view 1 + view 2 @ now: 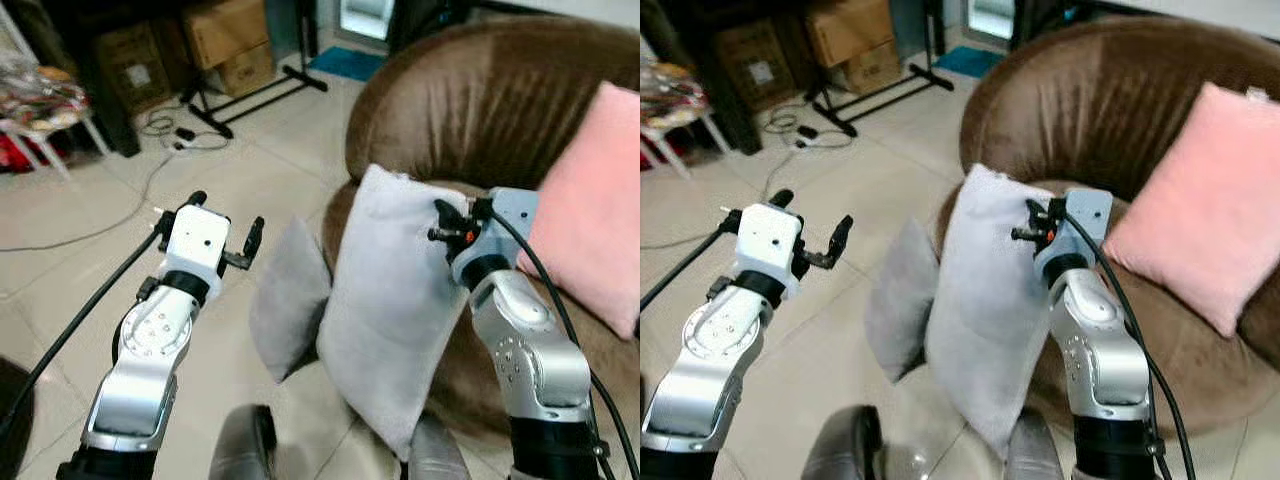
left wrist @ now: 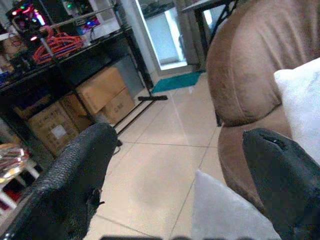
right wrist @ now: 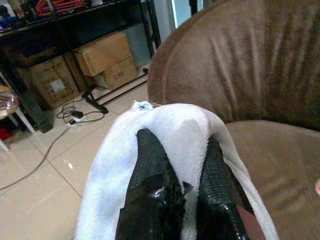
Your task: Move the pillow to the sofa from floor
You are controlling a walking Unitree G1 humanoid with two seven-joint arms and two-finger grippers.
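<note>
One pillow [image 1: 395,320] gripped at top edge by right gripper [image 1: 450,225] | beside sofa [image 1: 480,110]

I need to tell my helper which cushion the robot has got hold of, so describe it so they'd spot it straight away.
Find the brown sofa; at its front edge the right gripper pinches the top of a large pale grey pillow that hangs upright. The pink pillow lies on the seat, and the smaller, darker grey pillow sits lower, beside the held one.

free: sofa seat [image 1: 1160,330] centre | blocked: pink cushion [image 1: 1210,200] right, grey pillow [image 1: 290,295] on floor beside sofa
</note>
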